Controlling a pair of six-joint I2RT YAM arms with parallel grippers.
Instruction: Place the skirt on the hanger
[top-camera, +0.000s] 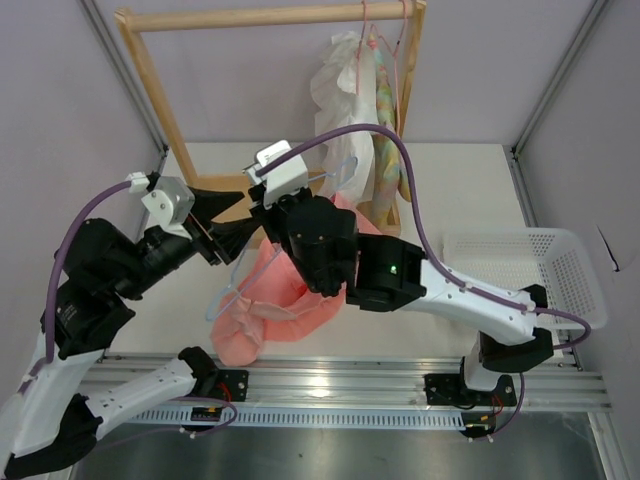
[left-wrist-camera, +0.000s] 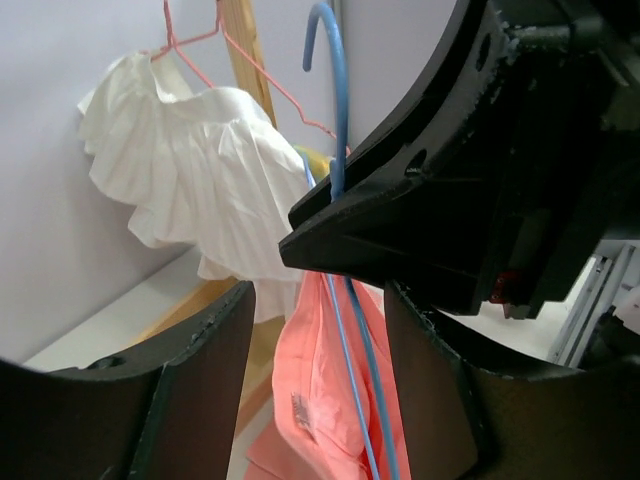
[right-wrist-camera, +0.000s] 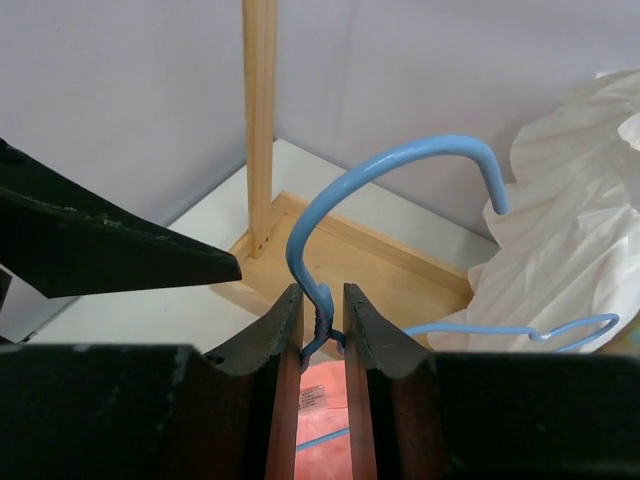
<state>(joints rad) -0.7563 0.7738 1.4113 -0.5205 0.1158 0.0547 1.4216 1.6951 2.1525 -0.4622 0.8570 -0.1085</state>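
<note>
My right gripper (right-wrist-camera: 322, 322) is shut on the twisted neck of the light-blue hanger (right-wrist-camera: 400, 165), whose hook curves up above the fingers. The salmon-pink skirt (top-camera: 280, 300) hangs below that gripper with the hanger's wire (top-camera: 228, 288) running through it. Its white label shows inside the waistband. My left gripper (left-wrist-camera: 315, 390) stands open just left of it, fingers (left-wrist-camera: 190, 380) on either side of the skirt (left-wrist-camera: 320, 370) and the blue wires (left-wrist-camera: 345, 330), not closed on them. In the top view the two grippers (top-camera: 240, 222) nearly meet.
A wooden rack (top-camera: 150, 80) stands at the back. A white ruffled garment (top-camera: 340, 85) and a pastel garment (top-camera: 385, 120) hang on pink-red hangers (top-camera: 385, 30) at its right end. A white plastic basket (top-camera: 560, 265) sits at the right of the table.
</note>
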